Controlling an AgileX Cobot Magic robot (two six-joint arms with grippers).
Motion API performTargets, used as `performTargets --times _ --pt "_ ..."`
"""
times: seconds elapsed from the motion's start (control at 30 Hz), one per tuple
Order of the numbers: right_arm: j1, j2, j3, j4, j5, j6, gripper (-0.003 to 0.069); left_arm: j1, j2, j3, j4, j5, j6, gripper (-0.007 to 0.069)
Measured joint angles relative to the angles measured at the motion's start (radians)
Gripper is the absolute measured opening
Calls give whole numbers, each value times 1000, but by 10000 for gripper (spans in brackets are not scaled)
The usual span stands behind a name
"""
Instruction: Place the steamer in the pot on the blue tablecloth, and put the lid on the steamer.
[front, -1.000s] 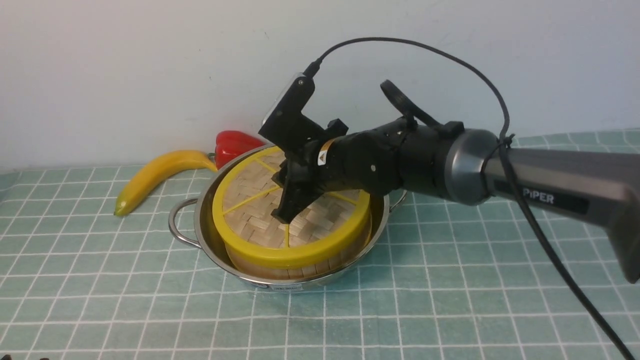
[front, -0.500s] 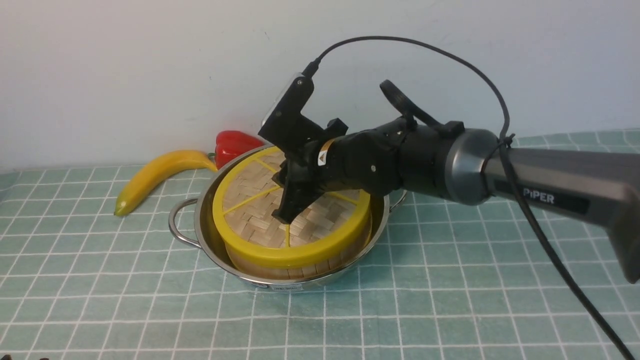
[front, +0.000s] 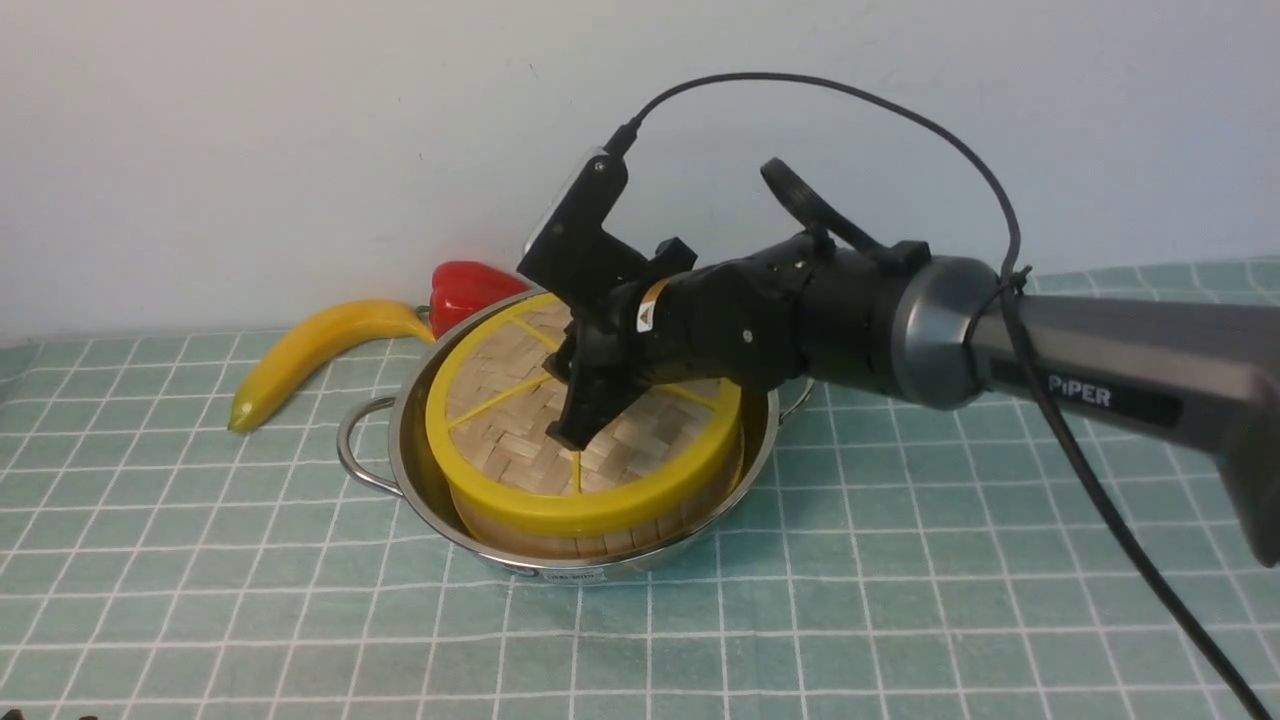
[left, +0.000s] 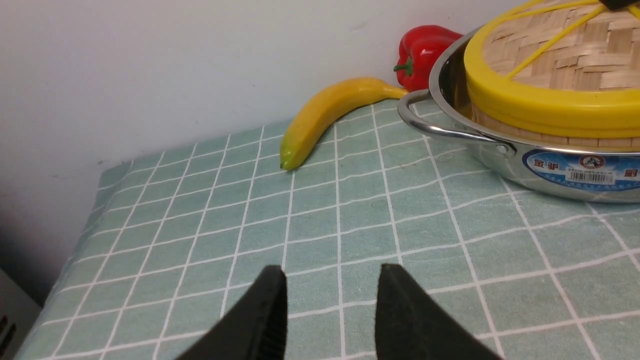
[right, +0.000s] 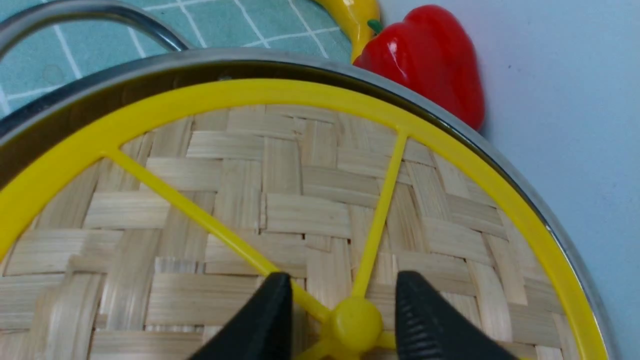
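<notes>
The pot (front: 415, 490) stands on the blue tablecloth (front: 900, 560). The steamer (front: 600, 543) sits inside it, only its bamboo wall showing. The lid (front: 500, 450) lies flat on the steamer and hides its contents. My right gripper (front: 580, 425) is open just above the lid's middle. In the right wrist view its fingers (right: 272, 310) stand either side of the yellow knob (right: 352, 322) with gaps, holding nothing. My left gripper (left: 330, 272) is open and empty, low over the cloth (left: 200, 225) left of the pot (left: 500, 165), out of the front view.
A yellow banana (front: 300, 350) and a red bell pepper (front: 465, 290) lie behind the pot on its left, against the white wall. The cloth's left edge (left: 75, 240) shows in the left wrist view. The right arm's cable (front: 1100, 520) hangs over the cloth.
My right gripper has shifted only very slightly over the lid. The lid, steamer and pot have not moved.
</notes>
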Motion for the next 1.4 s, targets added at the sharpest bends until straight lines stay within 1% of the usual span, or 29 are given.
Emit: performTargets --times 0.07,0.1,0.13,0.2,0.27,0.33,0.37,0.4,0.43,0.47,0.5,0.53,0.6,0.67,0.9,1.1,1.33,1.4 --pt "0 -12 0 -4 6 0 384 0 0 0 0 0 0 243" --pt "0 -28 2 -5 8 0 433 0 0 0 0 0 0 243" --pt "0 -40 2 -6 8 0 451 0 0 0 0 0 0 243" --pt "0 -74 2 -10 7 0 463 0 0 0 0 0 0 243" --pt "0 -101 2 -18 0 0 461 0 0 0 0 0 0 243" --pt "-1 -172 2 -24 -3 16 400 0 0 0 0 0 0 243" --pt "-1 -199 2 -22 -2 39 349 0 0 0 0 0 0 243" --pt "-1 -199 2 -22 -1 39 337 0 0 0 0 0 0 243" --pt "-1 -248 2 -3 20 111 197 0 0 0 0 0 0 243" --pt "-1 -270 2 5 38 153 111 0 0 0 0 0 0 243" --pt "-1 -274 2 5 45 161 83 0 0 0 0 0 0 243" --pt "-1 -302 2 15 69 216 19 0 0 0 0 0 0 243" --pt "0 -333 2 20 95 269 -10 0 0 0 0 0 0 243" --pt "1 -368 2 21 121 300 -15 0 0 0 0 0 0 243" --pt "2 -505 2 26 245 315 -13 0 0 0 0 0 0 243" --pt "2 -550 2 69 225 319 -5 0 0 0 0 0 0 243" --pt "2 -549 2 67 211 319 0 0 0 0 0 0 0 243" --pt "2 -549 2 46 211 312 1 0 0 0 0 0 0 243"
